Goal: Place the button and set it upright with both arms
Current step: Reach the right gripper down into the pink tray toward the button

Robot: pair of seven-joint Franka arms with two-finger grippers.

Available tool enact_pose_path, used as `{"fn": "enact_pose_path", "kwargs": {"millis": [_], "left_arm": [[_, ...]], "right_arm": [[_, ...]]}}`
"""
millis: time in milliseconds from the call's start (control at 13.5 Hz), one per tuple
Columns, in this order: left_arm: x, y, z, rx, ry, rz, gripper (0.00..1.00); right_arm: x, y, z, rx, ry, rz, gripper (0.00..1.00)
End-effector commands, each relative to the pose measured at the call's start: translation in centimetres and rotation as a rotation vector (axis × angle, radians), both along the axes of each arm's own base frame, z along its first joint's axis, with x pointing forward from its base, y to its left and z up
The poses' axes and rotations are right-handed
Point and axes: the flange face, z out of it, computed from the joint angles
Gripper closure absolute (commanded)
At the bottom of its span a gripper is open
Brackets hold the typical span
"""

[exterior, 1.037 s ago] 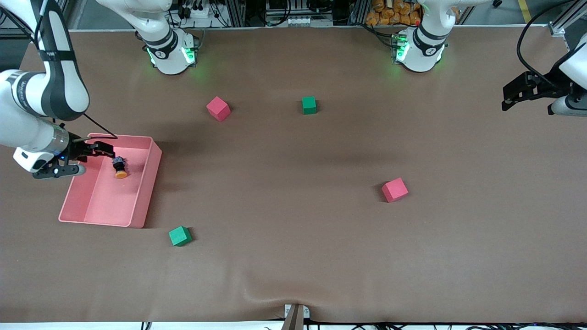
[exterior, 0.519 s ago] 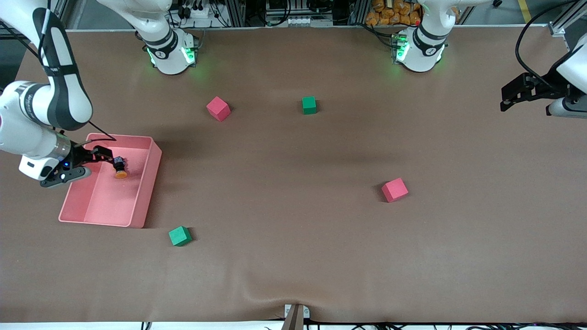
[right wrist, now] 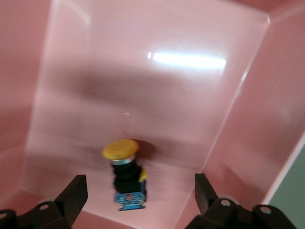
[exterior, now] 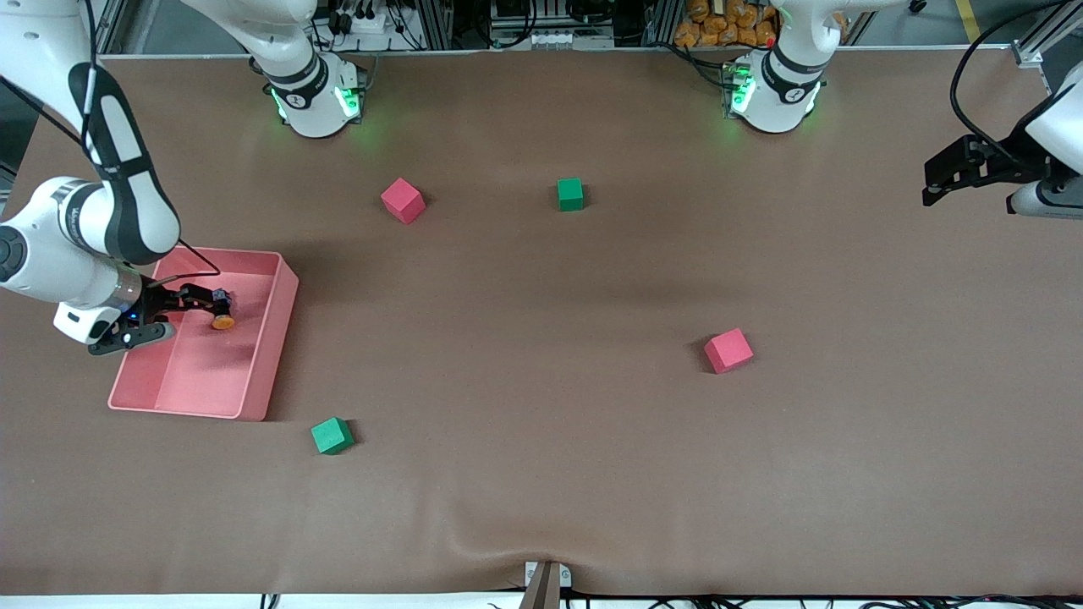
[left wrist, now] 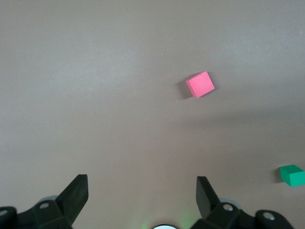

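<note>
The button lies on its side in the pink tray, its orange cap toward the front camera. In the right wrist view the button shows a black body, an orange cap and a blue end. My right gripper is low inside the tray, open, its fingers either side of the button's black body and apart from it. That same gripper has the button's blue end between its tips. My left gripper hangs open and empty over the left arm's end of the table, seen as in its wrist view.
Loose cubes lie on the brown table: a red cube and a green cube toward the bases, a red cube mid-table, a green cube beside the tray's nearer corner. The tray's walls surround the right gripper.
My right gripper has dropped lower into the tray and closed in on the button, which has not moved. The left gripper has barely shifted.
</note>
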Motion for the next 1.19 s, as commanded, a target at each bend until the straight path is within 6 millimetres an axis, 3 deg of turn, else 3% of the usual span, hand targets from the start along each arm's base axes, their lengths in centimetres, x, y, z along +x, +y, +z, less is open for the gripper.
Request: {"fn": "enact_pose_path", "kwargs": {"millis": [0,519,1111], "left_arm": [[-0.2,0.1,0.2,-0.002,0.005,-0.016,0.0],[-0.2,0.0,0.0,-0.002,0.015,-0.015,0.0],[-0.3,0.0,0.2,-0.002,0.012,-0.015,0.0]], "right_arm": [[-0.3,-1.0,-1.3,-0.005,-0.016,0.021,0.0],[-2.3,-0.8,-3.7,-0.014,-0.037,0.013,0.0],[-2.3,-0.7,-4.1,-0.013,-0.033,0.01,0.0]]}}
